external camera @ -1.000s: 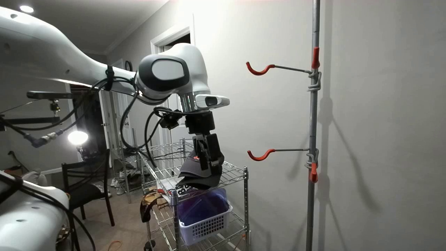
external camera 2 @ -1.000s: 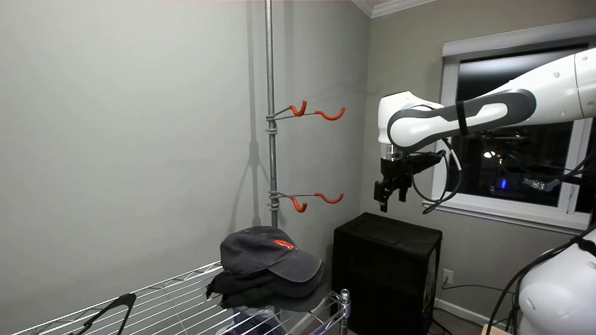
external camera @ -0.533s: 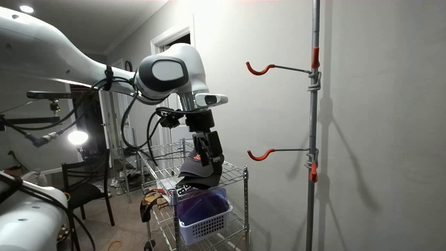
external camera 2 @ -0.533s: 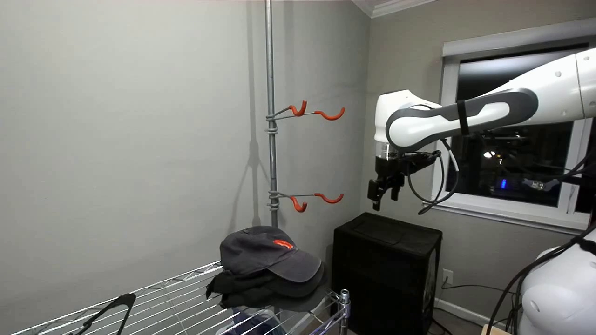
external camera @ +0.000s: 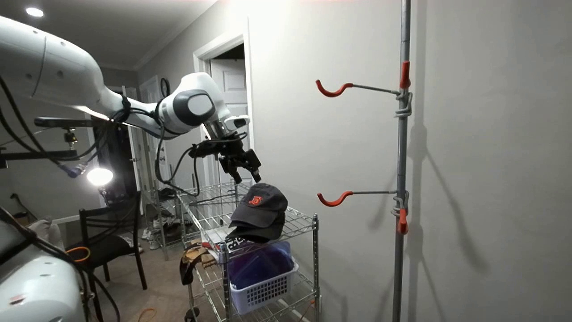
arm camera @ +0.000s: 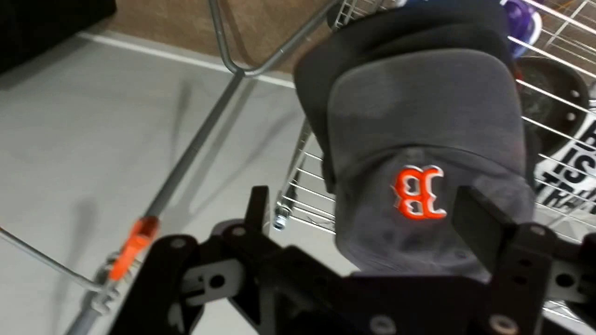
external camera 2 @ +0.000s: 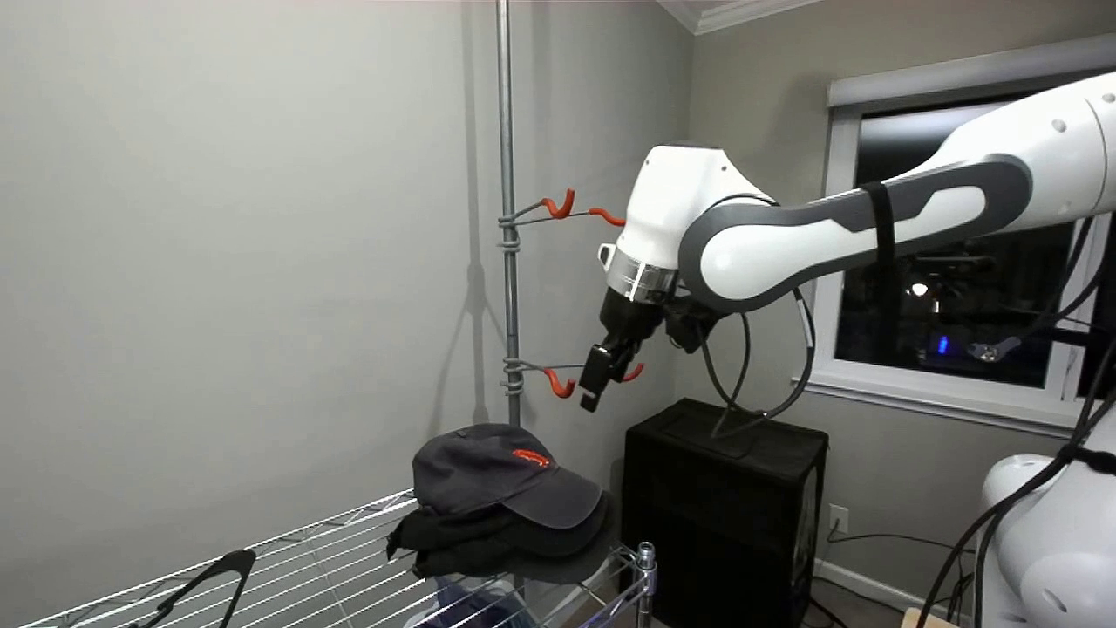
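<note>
Below the spread pincer [external camera: 247, 178], dark caps [external camera: 259, 213] sit stacked on a wire shelf [external camera 2: 301, 569]; how near is hard to judge

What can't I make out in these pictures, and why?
Top cap: partly hidden by the gripper, wrist view.
Lower caps: partly covered by the top cap, both exterior views.
One red hook: tip behind the arm, in an exterior view.
Pole: top cut off by upper edge, both exterior views.
Black lettering: cut off by right edge, wrist view.
</note>
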Controlling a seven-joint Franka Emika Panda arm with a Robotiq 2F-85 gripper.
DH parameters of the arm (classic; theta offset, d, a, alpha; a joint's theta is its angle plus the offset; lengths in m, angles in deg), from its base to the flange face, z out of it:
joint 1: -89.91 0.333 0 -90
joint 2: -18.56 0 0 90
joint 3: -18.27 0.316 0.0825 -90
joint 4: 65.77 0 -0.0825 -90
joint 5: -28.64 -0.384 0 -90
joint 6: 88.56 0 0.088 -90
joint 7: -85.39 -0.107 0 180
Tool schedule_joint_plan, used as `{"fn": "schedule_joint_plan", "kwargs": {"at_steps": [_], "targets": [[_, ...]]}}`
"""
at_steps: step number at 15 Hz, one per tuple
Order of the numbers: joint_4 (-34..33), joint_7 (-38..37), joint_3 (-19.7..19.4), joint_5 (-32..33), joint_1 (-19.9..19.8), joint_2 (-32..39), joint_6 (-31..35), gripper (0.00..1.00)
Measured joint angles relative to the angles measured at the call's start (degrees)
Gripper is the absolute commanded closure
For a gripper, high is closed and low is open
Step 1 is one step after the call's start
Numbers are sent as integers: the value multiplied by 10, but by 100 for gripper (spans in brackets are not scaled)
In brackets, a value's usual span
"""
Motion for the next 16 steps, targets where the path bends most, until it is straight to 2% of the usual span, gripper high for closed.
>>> {"fn": "schedule_joint_plan", "kwargs": {"at_steps": [3,13,16], "targets": [[-18,0,20,-8,32,41,53,0],[-19,0,15,-8,29,39,52,0],[-25,5,23,-8,39,46,57,0]]}}
